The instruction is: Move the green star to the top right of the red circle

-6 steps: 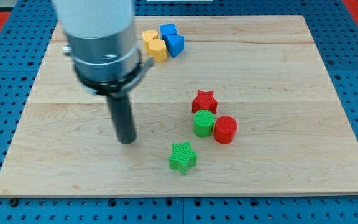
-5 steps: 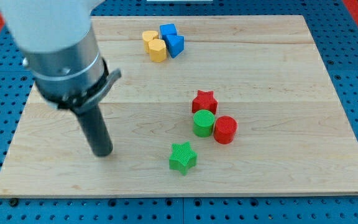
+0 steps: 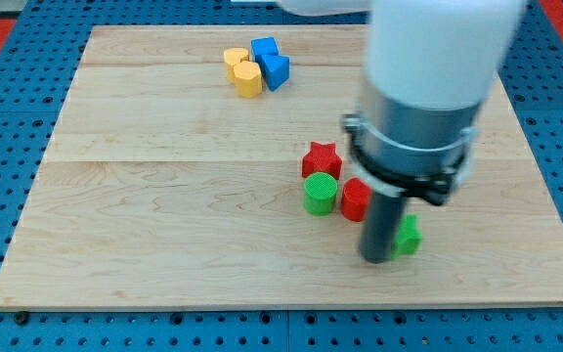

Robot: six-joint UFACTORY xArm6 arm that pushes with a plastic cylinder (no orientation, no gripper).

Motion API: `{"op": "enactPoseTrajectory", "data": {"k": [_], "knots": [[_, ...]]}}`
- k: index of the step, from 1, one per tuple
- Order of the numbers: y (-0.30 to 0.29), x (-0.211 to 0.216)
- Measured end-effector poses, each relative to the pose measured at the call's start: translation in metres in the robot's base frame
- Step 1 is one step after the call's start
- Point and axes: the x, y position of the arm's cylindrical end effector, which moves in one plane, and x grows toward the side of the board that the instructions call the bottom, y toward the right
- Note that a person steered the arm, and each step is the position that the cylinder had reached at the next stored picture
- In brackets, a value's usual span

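1. Green star (image 3: 409, 236) sits near the view's bottom, right of centre. Only a small bright green sliver of it shows, with a ribbed top and one or two points poking out; the rest is hidden behind the rod, so its full outline cannot be made out.
2. My tip (image 3: 376, 260) rests on the wooden board (image 3: 164, 244) at about 8 o'clock from the green star, right against it as far as the view shows. It is a plain dark rod with nothing that spreads or pinches; it holds nothing and only leans on the block's side.
3. The red circle (image 3: 354, 199) lies at about 11 o'clock from the green star, close by. The rod and the grey collar above it cover the circle's right part. Whether star and circle touch cannot be told.
4. The green circle (image 3: 321, 193) stands at 9 o'clock from the red circle, touching it or nearly so.
5. The red star (image 3: 322, 159) sits at 12 o'clock from the green circle, just beside it.
6. Far off, near the view's top, two yellow blocks (image 3: 243, 71) and two blue blocks (image 3: 270, 61) huddle together, the blue ones at 2 o'clock from the yellow. Their exact shapes are hard to tell.
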Motion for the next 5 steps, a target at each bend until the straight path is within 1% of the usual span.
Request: {"op": "enactPoseTrajectory", "data": {"k": [1, 2, 3, 4, 5], "knots": [[0.067, -0.001], [0.07, -0.002], [0.062, -0.034], [0.027, -0.065], [0.089, -0.065]]}}
